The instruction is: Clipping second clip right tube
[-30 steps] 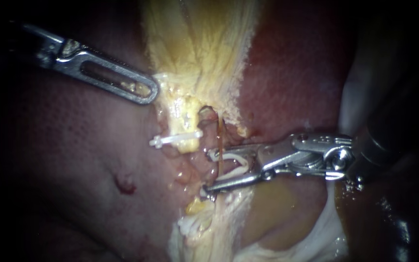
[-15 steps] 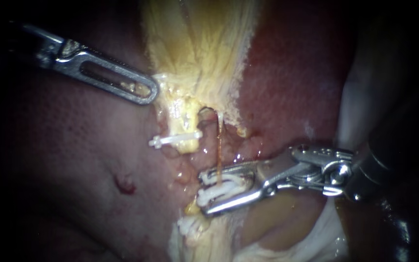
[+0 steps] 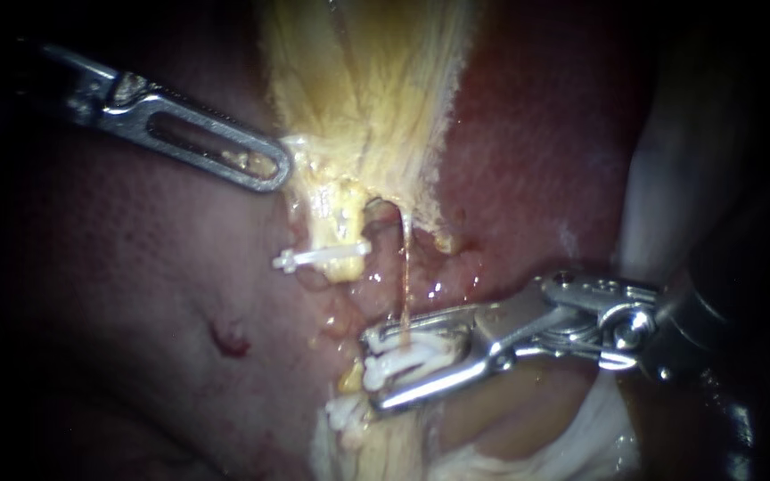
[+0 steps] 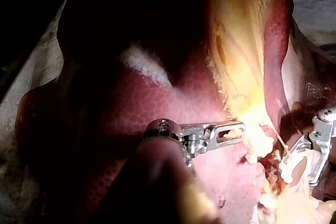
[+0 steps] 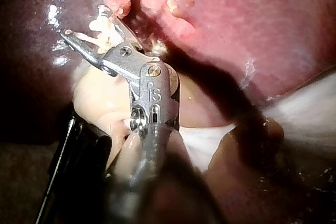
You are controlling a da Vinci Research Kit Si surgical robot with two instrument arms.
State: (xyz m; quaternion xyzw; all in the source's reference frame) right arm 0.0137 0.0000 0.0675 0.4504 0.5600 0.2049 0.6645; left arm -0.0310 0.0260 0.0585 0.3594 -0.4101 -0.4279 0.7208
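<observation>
Liver (image 3: 126, 294) lies dark red beneath my left instrument (image 3: 271, 169). Its slotted jaws are clamped on the edge of the yellow tissue (image 3: 367, 98), and yellow shows through the slot. Just below those jaws, an upper clip (image 3: 323, 256), white, sits across the yellow stalk. Between that clip and my right instrument (image 3: 376, 370), the thin right tube (image 3: 405, 267) runs straight down into the right jaws. Those jaws grasp a loaded clip (image 3: 407, 356), also white, from both sides. They stand apart, and the tube enters that clip. Under the right instrument's joint lies pale white material (image 3: 599, 428).
</observation>
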